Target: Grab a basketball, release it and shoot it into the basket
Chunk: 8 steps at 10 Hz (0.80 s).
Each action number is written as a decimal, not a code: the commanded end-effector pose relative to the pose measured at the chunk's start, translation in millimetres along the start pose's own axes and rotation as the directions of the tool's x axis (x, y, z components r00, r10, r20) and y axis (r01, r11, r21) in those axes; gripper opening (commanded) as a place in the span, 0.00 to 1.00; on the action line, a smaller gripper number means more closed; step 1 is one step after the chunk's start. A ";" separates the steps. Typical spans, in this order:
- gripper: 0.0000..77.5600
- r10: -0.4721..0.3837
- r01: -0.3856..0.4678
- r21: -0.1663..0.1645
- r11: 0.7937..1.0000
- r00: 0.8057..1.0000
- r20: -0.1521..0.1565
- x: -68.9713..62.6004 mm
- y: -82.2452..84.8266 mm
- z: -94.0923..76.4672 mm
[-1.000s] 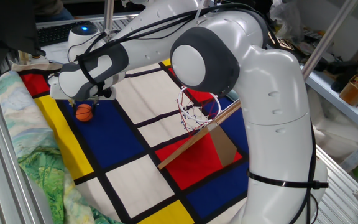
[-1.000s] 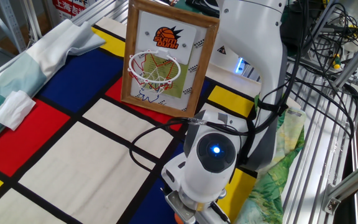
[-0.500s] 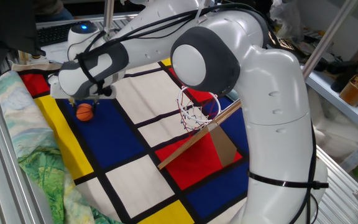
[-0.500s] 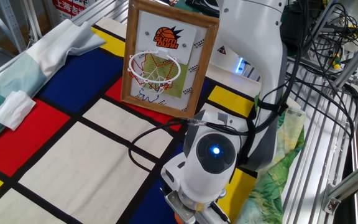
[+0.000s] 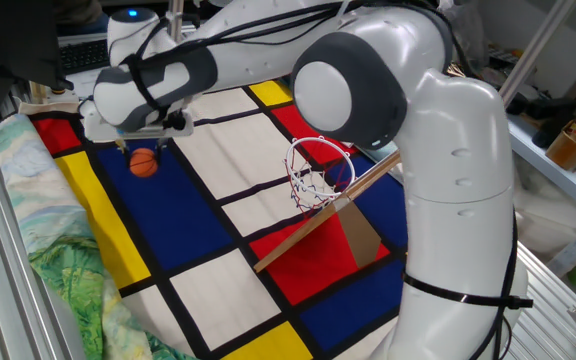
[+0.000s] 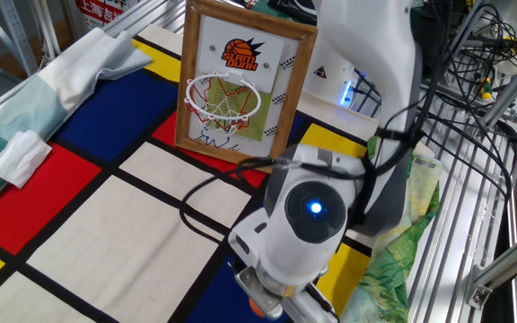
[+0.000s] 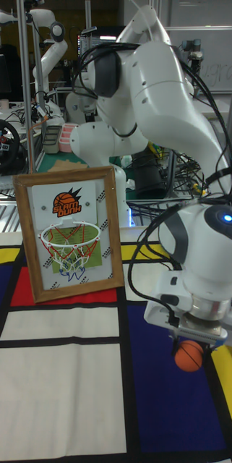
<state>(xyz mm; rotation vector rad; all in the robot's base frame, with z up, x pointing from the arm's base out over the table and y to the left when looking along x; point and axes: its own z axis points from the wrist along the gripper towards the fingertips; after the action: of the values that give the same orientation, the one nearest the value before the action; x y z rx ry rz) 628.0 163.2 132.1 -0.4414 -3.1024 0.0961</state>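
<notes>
The robot's claw (image 7: 192, 341) sits low and right in the tall fixed view. It is clenched on the small orange basketball with thin black lines (image 7: 189, 356). The ball hangs just under the claw, off the cloth. In one fixed view the same ball (image 5: 144, 163) is at the upper left, over a blue square. In the other fixed view only a bit of orange (image 6: 257, 308) peeks out under the arm at the bottom edge.

Under the ball lies a flat cloth with blue, red, yellow and white squares and black lines (image 5: 208, 270).

The basket, a little hoop with a white ring and red, white and blue string net (image 7: 71, 244), is in the middle left of the tall fixed view. It hangs on a white board in a brown wooden frame (image 7: 118, 231). It is well apart from the ball. From the back, a brown cardboard flap props it up at a slant.

What could go wrong? I think the ball could miss. It is small and far from the ring. If the claw lets go too soon, the ball would drop and roll off. A hard bump could also tip the leaning frame.

The board has an orange ball picture with words (image 6: 236, 51). They look like "SLAM DUNK", but they are too small to be sure.
</notes>
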 end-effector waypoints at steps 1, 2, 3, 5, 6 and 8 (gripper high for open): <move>0.02 -0.023 0.023 0.015 1.000 1.000 -0.003 -1.3 -15.0 -13.8; 0.02 -0.024 0.024 0.015 1.000 1.000 -0.005 -0.9 -17.2 -15.2; 0.02 -0.025 0.025 0.014 1.000 1.000 -0.005 1.3 -23.2 -18.5; 0.02 -0.025 0.025 0.013 1.000 1.000 -0.006 4.3 -29.8 -21.7; 0.02 -0.024 0.024 0.009 1.000 1.000 -0.007 5.7 -32.5 -22.8; 0.02 -0.014 0.014 0.006 1.000 1.000 0.002 6.4 -34.2 -23.6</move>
<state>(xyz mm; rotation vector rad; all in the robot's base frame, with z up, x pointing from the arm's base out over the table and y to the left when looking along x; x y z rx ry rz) 612.1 134.5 155.2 -0.4070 -3.0972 0.1082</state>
